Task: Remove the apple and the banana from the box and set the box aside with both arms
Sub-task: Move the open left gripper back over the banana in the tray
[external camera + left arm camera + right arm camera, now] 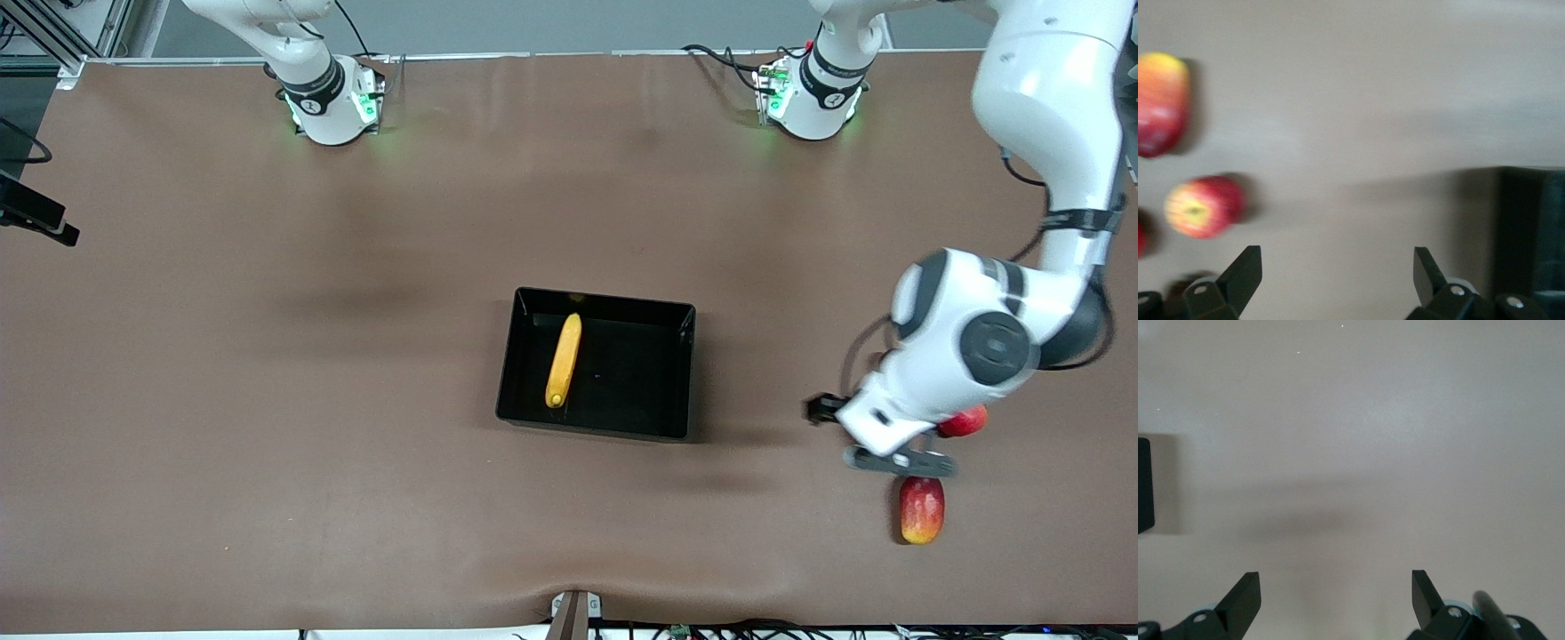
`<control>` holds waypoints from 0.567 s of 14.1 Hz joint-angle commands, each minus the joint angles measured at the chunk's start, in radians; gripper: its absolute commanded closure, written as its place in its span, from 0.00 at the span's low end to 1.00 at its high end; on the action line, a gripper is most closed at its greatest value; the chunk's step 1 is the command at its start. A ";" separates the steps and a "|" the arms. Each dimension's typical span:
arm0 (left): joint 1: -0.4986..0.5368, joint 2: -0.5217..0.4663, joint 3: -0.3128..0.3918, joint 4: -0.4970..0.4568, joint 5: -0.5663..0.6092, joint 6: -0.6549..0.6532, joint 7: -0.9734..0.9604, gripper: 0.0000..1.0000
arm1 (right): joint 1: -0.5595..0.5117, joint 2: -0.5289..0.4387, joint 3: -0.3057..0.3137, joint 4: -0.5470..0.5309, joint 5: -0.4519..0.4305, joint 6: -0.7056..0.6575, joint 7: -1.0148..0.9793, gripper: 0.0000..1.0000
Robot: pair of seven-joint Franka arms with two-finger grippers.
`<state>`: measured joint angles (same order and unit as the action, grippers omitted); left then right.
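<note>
Banana (564, 360): lay alone in the box, along the wall toward the right arm's end.
Box (680, 373): sat mid-tabletop, well apart from the other fruit.
Apple (1203, 207): rested on the tabletop (267, 400) toward the left arm's end, beside a mango (921, 508) and another red fruit (965, 420).
Left pincer (1338, 275): hung over the tabletop by the apple, fingers apart, nothing held.
Right pincer (1336, 595): fingers apart over bare tabletop, empty, waiting.
Risk: I judged the slim banana, lying close to the wall, might roll or slip from a grip; the glossy box could skid if the arms pushed unevenly.
</note>
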<state>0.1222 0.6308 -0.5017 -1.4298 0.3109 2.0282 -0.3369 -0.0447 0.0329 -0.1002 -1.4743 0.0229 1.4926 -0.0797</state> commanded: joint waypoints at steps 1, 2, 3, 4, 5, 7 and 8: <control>-0.111 0.000 -0.017 -0.011 0.013 -0.005 -0.166 0.00 | -0.018 0.007 0.010 0.016 0.002 -0.003 0.012 0.00; -0.160 0.006 -0.017 -0.009 0.008 -0.005 -0.212 0.00 | -0.020 0.007 0.010 0.016 0.002 -0.005 0.005 0.00; -0.206 0.021 -0.015 0.003 0.007 0.003 -0.262 0.00 | -0.020 0.007 0.010 0.016 0.002 -0.005 0.005 0.00; -0.246 0.035 -0.015 0.018 0.007 0.007 -0.299 0.00 | -0.021 0.007 0.010 0.016 0.002 -0.003 0.005 0.00; -0.284 0.049 -0.014 0.023 0.010 0.024 -0.316 0.00 | -0.020 0.007 0.010 0.016 0.002 -0.005 0.005 0.00; -0.326 0.067 -0.003 0.023 0.008 0.085 -0.321 0.00 | -0.021 0.009 0.010 0.016 0.002 -0.005 0.003 0.00; -0.328 0.076 0.000 0.023 0.008 0.104 -0.320 0.00 | -0.021 0.007 0.010 0.016 0.002 -0.005 0.003 0.00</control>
<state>-0.2041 0.6767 -0.5133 -1.4354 0.3113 2.0998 -0.6595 -0.0502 0.0331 -0.1008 -1.4743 0.0229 1.4926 -0.0798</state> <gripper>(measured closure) 0.000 0.000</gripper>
